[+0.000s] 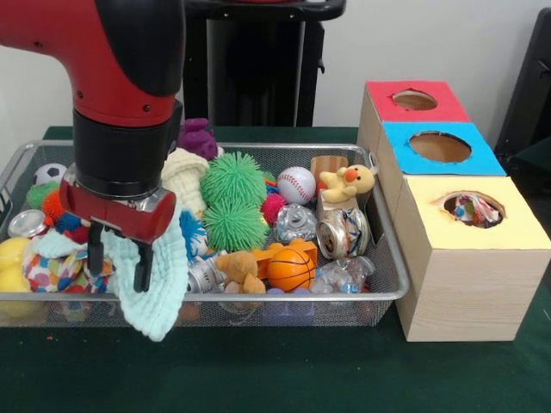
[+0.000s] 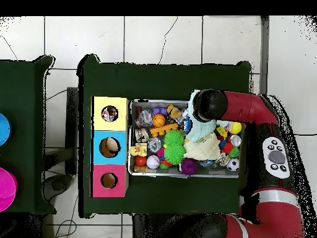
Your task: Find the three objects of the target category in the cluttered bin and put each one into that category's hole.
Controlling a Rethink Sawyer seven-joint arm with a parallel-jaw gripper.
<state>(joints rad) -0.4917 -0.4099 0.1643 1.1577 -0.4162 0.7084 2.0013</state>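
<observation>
Over the wire-mesh bin (image 1: 379, 297) | hand (image 1: 120, 262) pinching waffle-textured mint cloth (image 1: 155, 288) | printed cloth (image 1: 52, 271) beside

No text, label or number is readable.

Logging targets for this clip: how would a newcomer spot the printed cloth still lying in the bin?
Start at the wire mesh bin and go to its end farthest from the wooden boxes, below the gripper. The printed cloth lies there beside the hanging mint waffle cloth. Its multicoloured patches on white set it apart.
</observation>
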